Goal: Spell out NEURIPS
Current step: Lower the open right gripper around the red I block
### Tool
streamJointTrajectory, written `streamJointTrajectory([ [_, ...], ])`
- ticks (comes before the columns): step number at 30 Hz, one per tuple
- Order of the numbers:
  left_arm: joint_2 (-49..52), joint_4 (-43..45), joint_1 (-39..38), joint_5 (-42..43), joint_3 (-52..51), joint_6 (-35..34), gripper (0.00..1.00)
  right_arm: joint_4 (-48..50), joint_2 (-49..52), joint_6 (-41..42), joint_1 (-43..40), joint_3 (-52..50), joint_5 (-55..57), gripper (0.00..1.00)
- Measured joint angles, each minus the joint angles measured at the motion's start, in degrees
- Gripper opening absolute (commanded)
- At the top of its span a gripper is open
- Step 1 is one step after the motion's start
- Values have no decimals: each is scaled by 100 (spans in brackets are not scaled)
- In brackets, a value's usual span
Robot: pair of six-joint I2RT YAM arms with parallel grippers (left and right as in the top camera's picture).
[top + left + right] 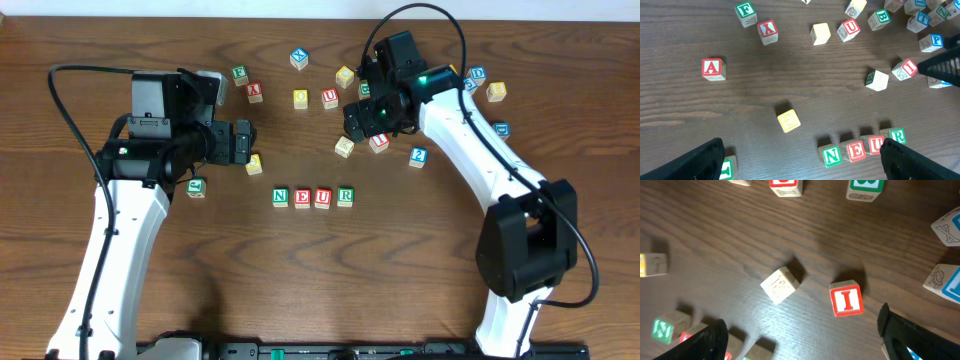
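Overhead, the N-E-U-R row [322, 198] is seen laid out at the worktop's middle, so the red I cube [379, 143], lying toward the far edge, is judged next. The right gripper [801, 322] is spread wide and empty over it; the left gripper [245, 142] gapes empty too. Descent, closure on the I and placement just beside the green R cube [345, 196] are called for.

- The left gripper [802, 149] is spread wide, its dark fingers [700, 161] at the two near corners.
- Between them, near and to the right, green N [831, 156], red E [855, 150], red U [874, 145] and green R [897, 135] sit side by side in one row.
- A yellow cube [788, 120] lies just beyond the row's left end, apart from it.
- Farther right, the red I cube [904, 69] sits tilted beside a green-faced cube [876, 79], with the blue P cube [931, 41] beyond.
- A red A cube [713, 68] sits alone at the left.
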Motion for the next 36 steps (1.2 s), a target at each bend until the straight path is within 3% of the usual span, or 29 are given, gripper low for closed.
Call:
streamJointTrajectory([
  [36,0,0,0,-2,0,0,97,-2,748,50,-22,0,896,90],
])
